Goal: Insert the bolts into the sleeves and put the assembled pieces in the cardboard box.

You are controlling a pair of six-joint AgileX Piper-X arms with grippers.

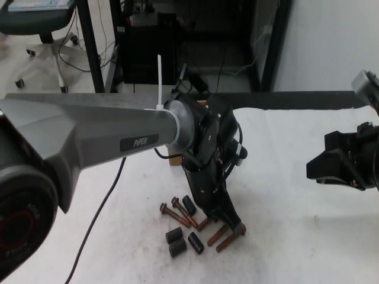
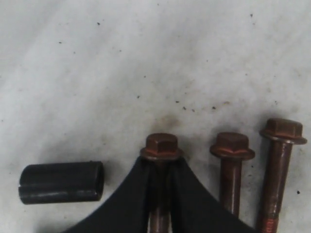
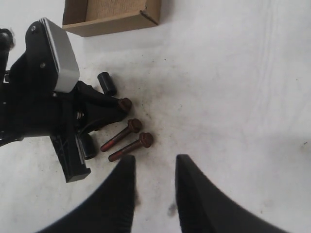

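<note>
My left gripper (image 2: 160, 165) is down at the white bench, its fingers shut around the shank of a rusty bolt (image 2: 162, 145) lying flat. A black sleeve (image 2: 60, 182) lies on one side of it, two more bolts (image 2: 232, 165) (image 2: 279, 170) on the other. In the high view the left gripper (image 1: 222, 216) stands over the scattered bolts (image 1: 232, 236) and sleeves (image 1: 173, 236). My right gripper (image 3: 154, 170) hovers open and empty off to the right (image 1: 343, 160), above bare bench. The cardboard box (image 3: 112, 14) sits beyond the parts.
The left arm's grey link (image 1: 89, 136) crosses the high view and its black wrist hides most of the box (image 1: 174, 158). A black cable (image 1: 100, 219) runs over the white cloth. More bolts (image 1: 174, 213) and sleeves (image 1: 196, 242) lie near the front.
</note>
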